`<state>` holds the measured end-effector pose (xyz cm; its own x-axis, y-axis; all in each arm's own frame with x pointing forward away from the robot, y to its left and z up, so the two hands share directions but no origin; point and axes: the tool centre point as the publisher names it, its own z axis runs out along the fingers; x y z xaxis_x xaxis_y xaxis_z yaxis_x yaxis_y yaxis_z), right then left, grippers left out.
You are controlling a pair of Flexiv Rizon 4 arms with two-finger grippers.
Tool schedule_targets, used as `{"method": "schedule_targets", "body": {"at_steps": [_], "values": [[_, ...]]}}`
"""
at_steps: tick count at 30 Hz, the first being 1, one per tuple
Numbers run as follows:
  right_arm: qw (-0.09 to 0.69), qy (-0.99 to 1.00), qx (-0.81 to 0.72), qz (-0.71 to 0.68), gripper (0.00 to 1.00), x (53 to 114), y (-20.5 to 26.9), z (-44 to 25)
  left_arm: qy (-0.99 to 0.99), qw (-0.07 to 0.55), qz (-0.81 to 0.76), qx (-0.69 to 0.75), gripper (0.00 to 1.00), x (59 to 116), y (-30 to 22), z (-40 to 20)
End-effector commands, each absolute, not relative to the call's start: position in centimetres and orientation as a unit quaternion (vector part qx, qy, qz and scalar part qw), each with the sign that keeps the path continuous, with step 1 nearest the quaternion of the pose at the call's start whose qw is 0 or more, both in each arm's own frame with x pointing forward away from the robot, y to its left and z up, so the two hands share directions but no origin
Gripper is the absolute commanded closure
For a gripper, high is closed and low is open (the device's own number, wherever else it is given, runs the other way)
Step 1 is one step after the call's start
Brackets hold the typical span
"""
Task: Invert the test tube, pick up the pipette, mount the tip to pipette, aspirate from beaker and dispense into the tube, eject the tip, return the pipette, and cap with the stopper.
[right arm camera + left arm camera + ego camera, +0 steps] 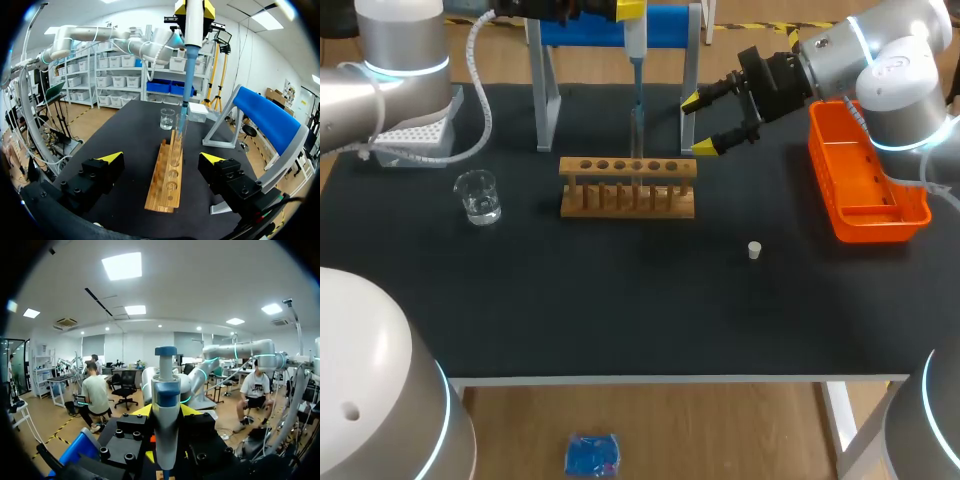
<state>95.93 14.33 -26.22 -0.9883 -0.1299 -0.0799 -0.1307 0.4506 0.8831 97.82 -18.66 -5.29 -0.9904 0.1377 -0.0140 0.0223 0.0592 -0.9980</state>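
Note:
My left gripper (pixel 632 10) is shut on the white and blue pipette (pixel 635 45), holding it upright above the wooden rack (pixel 628 187). In the left wrist view the pipette (pixel 166 410) stands between my yellow fingertips (pixel 141 411). Its tip reaches down into the clear test tube (pixel 638 128) standing in the rack. My right gripper (pixel 705 123) is open beside the rack's right end, holding nothing. In the right wrist view it (pixel 162 160) looks along the rack (pixel 167 175) towards the tube (pixel 179 135) and pipette (pixel 191 50). The beaker (pixel 478 197) sits at the left. The white stopper (pixel 755 250) lies on the mat.
A blue pipette stand (pixel 610 28) with grey legs rises behind the rack. The white tip box (pixel 415 135) is at the back left, beyond the beaker. An orange basket (pixel 865 180) lies at the right edge under my right arm.

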Motion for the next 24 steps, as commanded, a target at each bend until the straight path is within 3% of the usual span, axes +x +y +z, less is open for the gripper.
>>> {"method": "schedule_targets", "body": {"at_steps": [1, 24], "values": [[-0.001, 0.852, -0.077, 0.517, 0.0, 96.03, 14.26, -26.15, -0.727, 0.04, 0.684, -0.055, 1.0, 97.7, -18.72, -5.42], [-0.001, 0.852, -0.077, 0.517, 0.0, 96.03, 14.26, -26.15, -0.729, 0.038, 0.682, -0.052, 1.0, 97.64, -18.81, -6.41]]}}
